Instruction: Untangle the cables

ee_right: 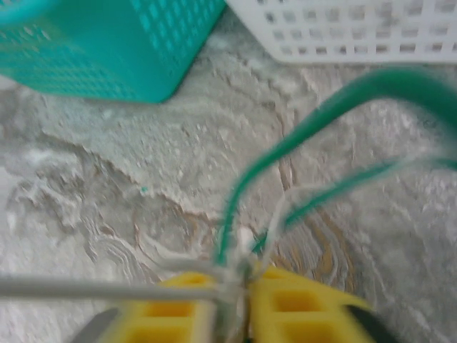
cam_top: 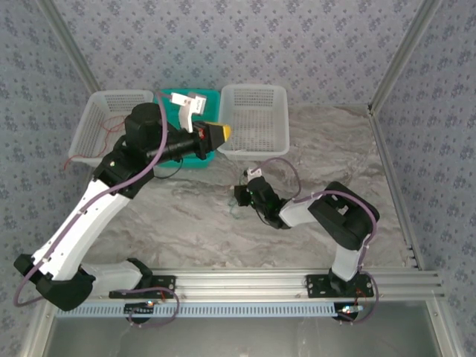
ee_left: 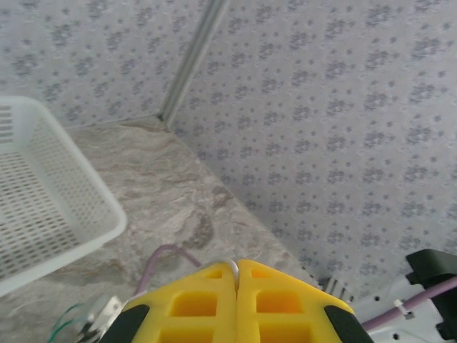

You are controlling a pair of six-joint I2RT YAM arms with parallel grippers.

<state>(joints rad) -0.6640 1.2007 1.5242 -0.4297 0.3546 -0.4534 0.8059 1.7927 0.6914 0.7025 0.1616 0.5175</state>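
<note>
Yellow pads of the right gripper [ee_right: 239, 296] pressed shut on a small bunch of the cables [ee_right: 371, 81]: green strands plus a whitish one, pinched right at the tips, green loop arching up and away toward the right white basket [ee_right: 357, 28]. Located low over the middle of the bench [cam_top: 186, 216], just in front of that basket's near left corner, teal basket [ee_right: 107, 50] close by on the left. Left gripper [ee_left: 236, 286] likewise closed, raised above the teal basket; thin pale cable [ee_left: 230, 265] peeping from the seam, so judged pinched there. Red cable [cam_top: 111, 125] lying in the left white basket [cam_top: 95, 99], trailing over its outer rim. Judged light, limp, slick-skinned, prone to snagging at crossings. Best gripped close beside a crossing, not on a loop's crown; draw apart slowly, no jerks.
</note>
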